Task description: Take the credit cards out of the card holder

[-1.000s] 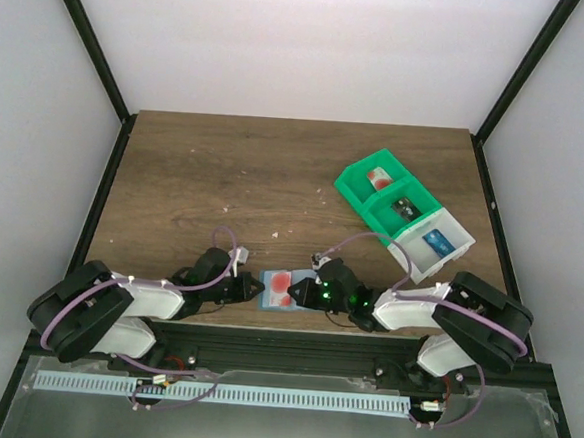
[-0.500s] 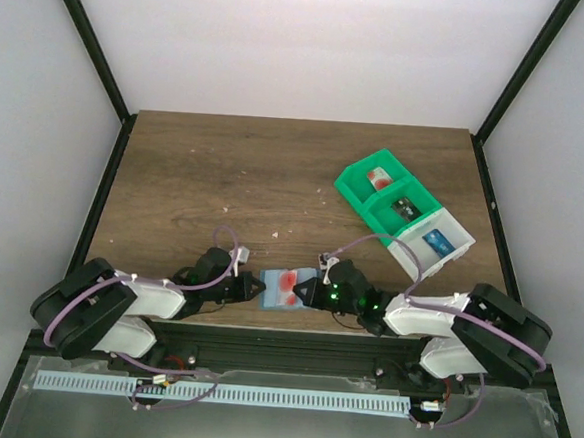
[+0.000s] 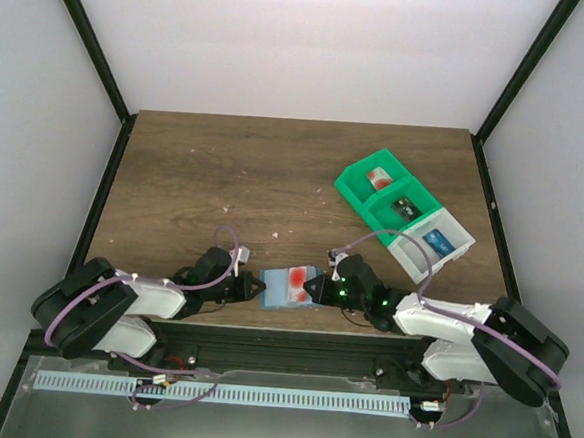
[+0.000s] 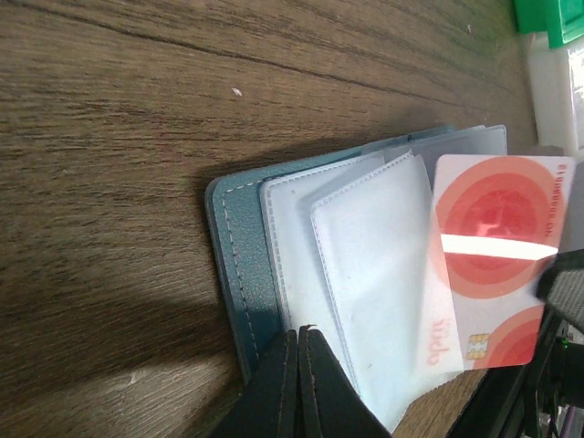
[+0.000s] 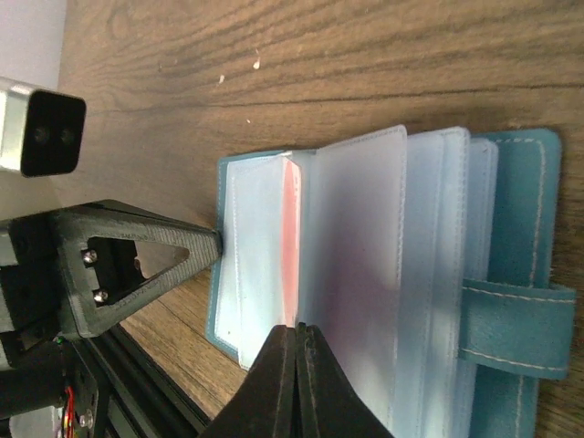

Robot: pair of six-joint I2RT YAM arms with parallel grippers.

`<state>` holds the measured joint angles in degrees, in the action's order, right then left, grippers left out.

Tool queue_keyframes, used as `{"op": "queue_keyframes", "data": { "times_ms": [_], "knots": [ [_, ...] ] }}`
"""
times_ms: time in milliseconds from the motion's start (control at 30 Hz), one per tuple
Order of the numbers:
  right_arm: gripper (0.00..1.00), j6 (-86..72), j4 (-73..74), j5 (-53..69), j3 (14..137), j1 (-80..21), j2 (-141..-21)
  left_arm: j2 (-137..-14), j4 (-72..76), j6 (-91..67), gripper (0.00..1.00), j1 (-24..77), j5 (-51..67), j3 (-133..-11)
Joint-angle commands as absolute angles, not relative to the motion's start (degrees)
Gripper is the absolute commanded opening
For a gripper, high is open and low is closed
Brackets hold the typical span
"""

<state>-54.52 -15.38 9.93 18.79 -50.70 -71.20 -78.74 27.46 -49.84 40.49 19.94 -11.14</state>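
The light-blue card holder (image 3: pixel 279 296) lies open near the table's front edge, its clear sleeves (image 4: pixel 374 274) fanned out. A pinkish-red credit card (image 4: pixel 497 246) sticks halfway out of a sleeve toward the right. My right gripper (image 5: pixel 297 330) is shut on that card, which shows edge-on (image 5: pixel 291 246) just above its tips. In the top view the right gripper (image 3: pixel 315 289) sits at the holder's right side. My left gripper (image 4: pixel 301 333) is shut on the holder. Its tips press on the holder's stitched left edge (image 4: pixel 239 265) and the left gripper (image 3: pixel 260 290) is opposite the right one.
A green-and-white compartment bin (image 3: pixel 405 212) stands at the back right with cards in its sections. The holder's closing strap (image 5: pixel 516 328) hangs off its far half. The black front rail (image 3: pixel 283 351) runs just in front of the holder.
My right gripper has drawn back to the right and the red card has slid farther out of its sleeve. The left gripper has stayed at the holder's left edge.
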Motion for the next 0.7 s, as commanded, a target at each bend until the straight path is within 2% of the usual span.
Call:
{"op": "queue_keyframes", "data": {
  "times_ms": [0, 100, 200, 300, 367, 500, 600, 667],
  "knots": [
    [0.00, -52.2, -10.2, 7.9, 20.2, -49.9, -67.3, -80.1, 23.4, -49.1, 0.00, 40.3, 18.6, -10.1],
    [0.00, -52.2, -8.9, 7.3, 20.5, -49.8, -65.2, -78.7, 23.1, -49.9, 0.00, 40.3, 20.9, -10.8],
    [0.01, -52.3, -7.7, 7.0, 20.7, -49.8, -63.5, -75.0, 21.5, -51.4, 0.15, 40.3, 22.0, -11.8],
    [0.00, -53.7, -6.2, 6.1, 20.5, -49.8, -60.9, -70.1, 18.1, -52.6, 0.37, 40.3, 22.1, -13.2],
    [0.01, -55.1, -6.6, 5.9, 20.0, -49.8, -58.5, -66.5, 16.3, -53.8, 0.48, 40.4, 22.3, -14.1],
    [0.00, -58.4, -11.9, 7.9, 18.2, -49.8, -53.6, -61.6, 18.3, -57.7, 0.65, 40.5, 25.6, -14.5],
    [0.00, -60.7, -19.5, 11.0, 16.2, -49.8, -51.2, -58.7, 27.1, -62.8, 0.76, 40.5, 29.4, -12.1],
    [0.01, -61.4, -22.6, 12.8, 16.1, -49.8, -51.1, -58.0, 34.4, -66.3, 0.79, 40.5, 31.6, -9.9]
  ]
}}
